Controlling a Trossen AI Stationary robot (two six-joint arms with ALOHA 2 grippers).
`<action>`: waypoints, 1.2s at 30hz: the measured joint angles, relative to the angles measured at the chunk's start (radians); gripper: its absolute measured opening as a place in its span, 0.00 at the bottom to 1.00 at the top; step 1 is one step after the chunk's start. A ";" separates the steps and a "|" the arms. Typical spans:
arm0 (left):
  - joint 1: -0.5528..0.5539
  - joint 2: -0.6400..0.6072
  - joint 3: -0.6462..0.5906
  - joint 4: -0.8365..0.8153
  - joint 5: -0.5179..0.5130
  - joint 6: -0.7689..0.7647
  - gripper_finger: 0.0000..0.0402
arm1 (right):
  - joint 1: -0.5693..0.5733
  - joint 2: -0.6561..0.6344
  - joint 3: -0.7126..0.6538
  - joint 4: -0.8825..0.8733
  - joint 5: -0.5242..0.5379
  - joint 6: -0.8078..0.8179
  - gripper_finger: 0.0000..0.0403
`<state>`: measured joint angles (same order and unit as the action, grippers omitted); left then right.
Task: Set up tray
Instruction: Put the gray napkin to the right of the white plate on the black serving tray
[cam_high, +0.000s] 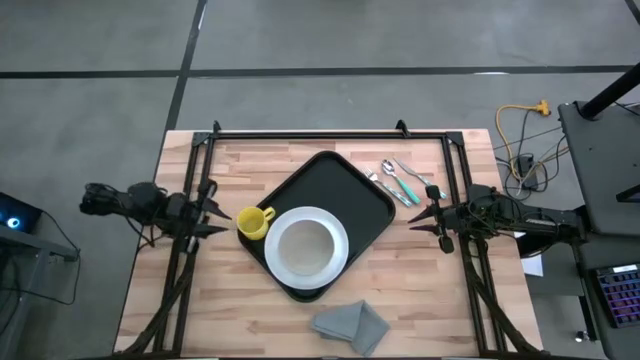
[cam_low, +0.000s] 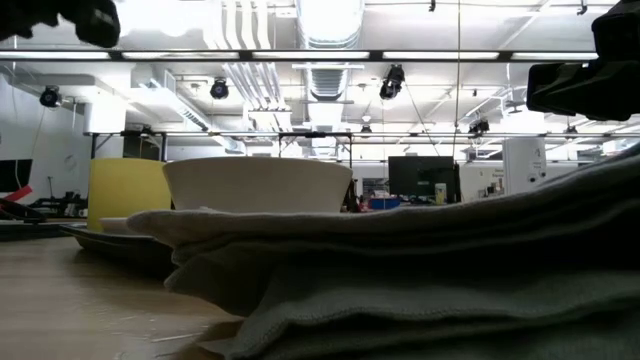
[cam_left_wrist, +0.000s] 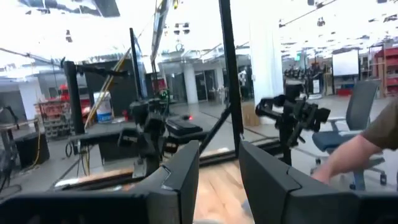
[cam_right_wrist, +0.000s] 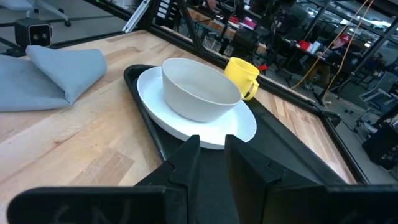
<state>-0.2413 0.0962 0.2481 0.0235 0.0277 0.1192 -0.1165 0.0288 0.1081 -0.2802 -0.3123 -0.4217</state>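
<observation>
The black tray (cam_high: 345, 190) lies slantwise in the middle of the table. On its near part sits a round white plate (cam_high: 335, 262) with a white bowl (cam_high: 303, 246) on it. A yellow mug (cam_high: 254, 222) stands at the tray's left rim; whether it is on the tray or the table I cannot tell. My left gripper (cam_high: 218, 214) hangs open at the table's left side, short of the mug. My right gripper (cam_high: 422, 215) hangs open at the right side, beside the tray, and looks across at the bowl (cam_right_wrist: 199, 90) and mug (cam_right_wrist: 242, 74).
Cutlery with pale green handles (cam_high: 400, 182) lies on the table right of the tray, toward the far edge. A folded grey cloth (cam_high: 350, 325) lies at the near edge, and fills the low view (cam_low: 450, 280). A person's sleeve (cam_left_wrist: 357, 152) shows beyond the table.
</observation>
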 joint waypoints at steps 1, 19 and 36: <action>0.000 -0.029 -0.018 -0.013 0.000 -0.001 0.25 | 0.000 0.000 0.000 0.000 0.000 0.001 0.17; 0.001 -0.075 -0.176 0.124 -0.037 0.065 0.25 | 0.000 0.000 0.000 0.000 0.000 0.000 0.17; 0.001 -0.065 -0.233 0.078 -0.089 0.136 0.25 | 0.000 -0.001 0.000 0.007 0.000 0.042 0.17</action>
<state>-0.2405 0.0315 0.0147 0.1016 -0.0614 0.2557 -0.1162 0.0278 0.1081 -0.2729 -0.3126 -0.3793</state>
